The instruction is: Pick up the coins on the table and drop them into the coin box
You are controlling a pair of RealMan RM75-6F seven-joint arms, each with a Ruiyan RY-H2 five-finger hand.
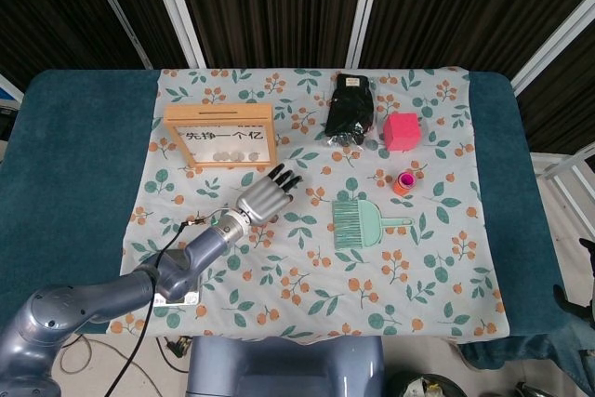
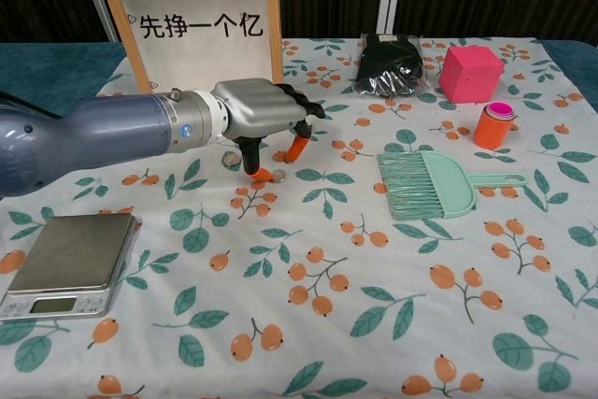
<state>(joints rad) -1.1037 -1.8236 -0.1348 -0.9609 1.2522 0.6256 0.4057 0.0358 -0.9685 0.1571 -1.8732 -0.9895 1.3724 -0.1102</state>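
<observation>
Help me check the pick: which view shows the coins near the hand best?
The chest view: two coins lie on the cloth beneath the left hand, fingertips reaching down at one. In the head view the hand covers them.

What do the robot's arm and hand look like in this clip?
The left arm shows: smooth blue-grey metallic segments narrowing to a silver wrist with small round markings. The left hand has a silver back, black fingers and orange fingertips. A thin black cable hangs beside the arm.
</observation>
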